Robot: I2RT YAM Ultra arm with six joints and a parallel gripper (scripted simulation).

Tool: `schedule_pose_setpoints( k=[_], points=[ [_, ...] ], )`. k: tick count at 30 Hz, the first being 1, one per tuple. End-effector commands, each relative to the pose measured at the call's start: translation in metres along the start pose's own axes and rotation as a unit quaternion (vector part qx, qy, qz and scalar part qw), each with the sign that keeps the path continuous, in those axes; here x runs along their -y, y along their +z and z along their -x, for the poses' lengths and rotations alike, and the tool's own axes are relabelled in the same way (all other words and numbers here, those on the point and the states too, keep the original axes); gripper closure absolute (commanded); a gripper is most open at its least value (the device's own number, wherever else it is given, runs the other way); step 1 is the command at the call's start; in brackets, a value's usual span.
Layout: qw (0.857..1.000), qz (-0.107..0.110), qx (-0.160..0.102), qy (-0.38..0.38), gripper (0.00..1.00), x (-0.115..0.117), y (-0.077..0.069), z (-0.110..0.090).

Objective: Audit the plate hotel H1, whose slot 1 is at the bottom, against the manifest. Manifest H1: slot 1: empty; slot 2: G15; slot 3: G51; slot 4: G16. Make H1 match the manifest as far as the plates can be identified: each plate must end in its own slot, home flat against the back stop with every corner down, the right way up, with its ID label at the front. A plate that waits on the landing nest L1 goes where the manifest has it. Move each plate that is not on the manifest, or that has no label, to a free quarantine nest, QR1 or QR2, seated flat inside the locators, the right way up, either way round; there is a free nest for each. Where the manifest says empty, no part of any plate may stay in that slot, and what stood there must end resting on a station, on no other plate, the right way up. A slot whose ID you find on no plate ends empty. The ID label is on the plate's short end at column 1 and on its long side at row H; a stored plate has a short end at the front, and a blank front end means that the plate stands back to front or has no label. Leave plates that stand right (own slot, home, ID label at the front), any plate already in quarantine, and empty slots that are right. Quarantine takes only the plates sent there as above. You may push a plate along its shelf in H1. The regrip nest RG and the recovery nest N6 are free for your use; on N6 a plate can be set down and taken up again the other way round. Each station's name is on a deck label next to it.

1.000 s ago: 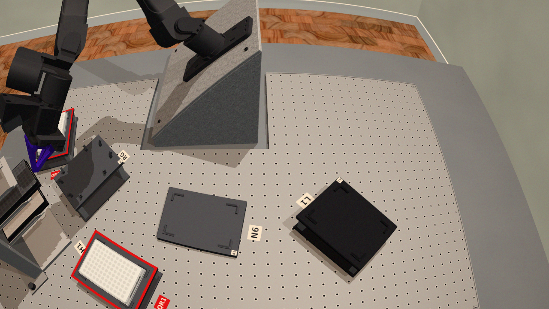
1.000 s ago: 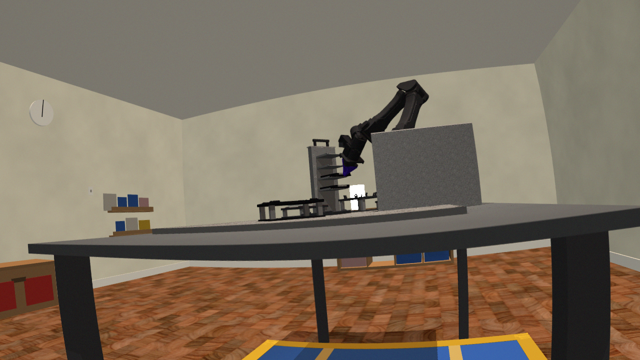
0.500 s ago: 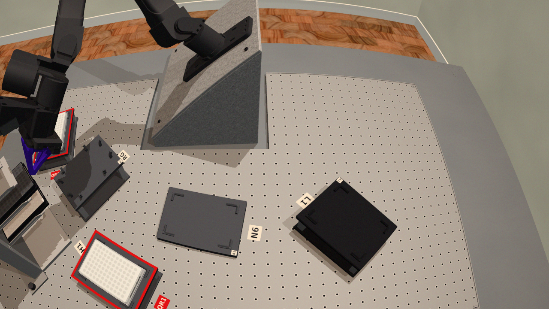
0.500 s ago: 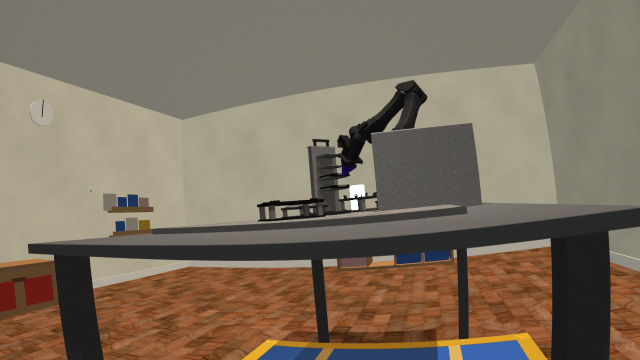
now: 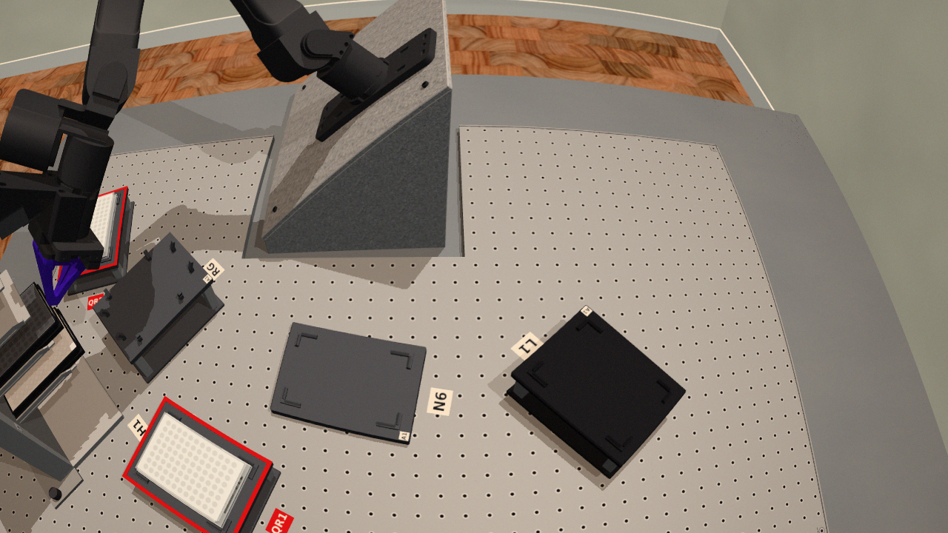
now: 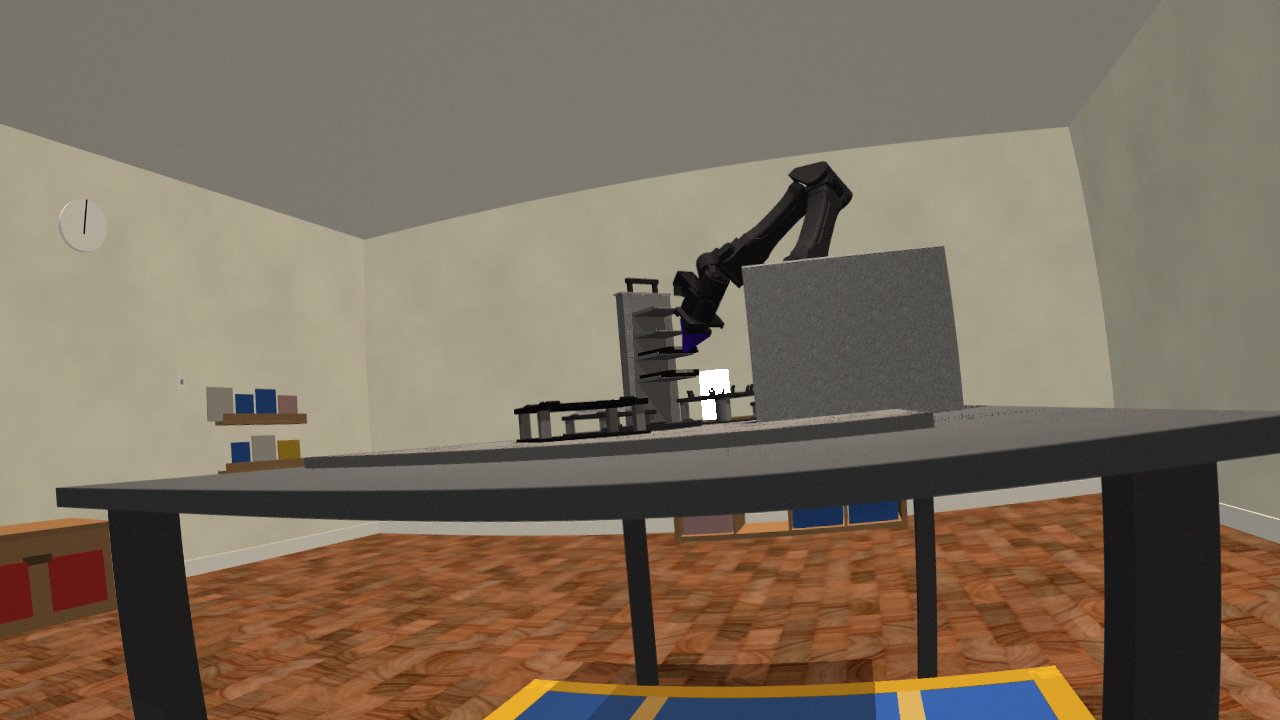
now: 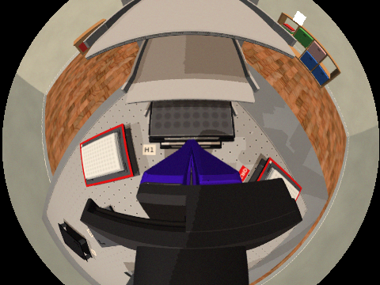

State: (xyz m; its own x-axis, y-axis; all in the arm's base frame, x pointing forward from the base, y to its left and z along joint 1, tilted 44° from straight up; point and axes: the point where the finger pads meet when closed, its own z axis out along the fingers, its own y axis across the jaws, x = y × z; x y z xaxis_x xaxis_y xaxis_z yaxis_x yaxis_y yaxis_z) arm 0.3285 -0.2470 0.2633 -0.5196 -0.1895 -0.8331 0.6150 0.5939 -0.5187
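The worktop (image 5: 596, 218) is a grey perforated deck on a dark table. Bolted to it is a large speckled grey wedge block (image 5: 371, 192), and the black arm (image 5: 311, 46) is mounted on the block's sloped face and reaches over to the deck's left edge.

At that edge stands the plate hotel H1 (image 6: 630, 358), a grey tower with shelves stacked one above another. From above, a dark plate (image 5: 29, 331) juts from an upper shelf, with a pale plate (image 5: 46, 371) showing on the shelf below it. The wrist view looks straight at the dark plate's front end (image 7: 191, 123); no label can be read on it.

The landing nest L1 (image 5: 596, 384) is a black raised platform right of centre, with no plate on it. The recovery nest N6 (image 5: 347, 380) lies flat near the middle, and the regrip nest RG (image 5: 158, 297) stands tilted just right of the hotel; both are bare.

QR1 (image 5: 142, 457), framed in red at the lower left, holds a white plate (image 5: 192, 467) seated inside its frame. QR2 (image 5: 122, 198), also red-framed, holds another white plate (image 5: 104, 218), partly hidden beneath the wrist.

The claw (image 5: 54, 286), with purple fingers, is pressed together on nothing and points at the front of the dark plate, touching it.
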Motion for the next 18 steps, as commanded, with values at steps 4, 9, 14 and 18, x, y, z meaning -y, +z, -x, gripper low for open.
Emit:
schedule_pose_setpoints(
  k=[4, 9, 14, 18],
  points=[
    [1.000, 0.001, 0.008, 0.003, 1.00, 0.0007, 0.0029, 0.0090],
    [1.000, 0.001, 0.008, 0.003, 1.00, 0.0007, 0.0036, 0.0097],
    [1.000, 0.001, 0.008, 0.003, 1.00, 0.0007, 0.0036, 0.0097],
    [1.000, 0.001, 0.008, 0.003, 1.00, 0.0007, 0.0036, 0.0097]
  ],
)
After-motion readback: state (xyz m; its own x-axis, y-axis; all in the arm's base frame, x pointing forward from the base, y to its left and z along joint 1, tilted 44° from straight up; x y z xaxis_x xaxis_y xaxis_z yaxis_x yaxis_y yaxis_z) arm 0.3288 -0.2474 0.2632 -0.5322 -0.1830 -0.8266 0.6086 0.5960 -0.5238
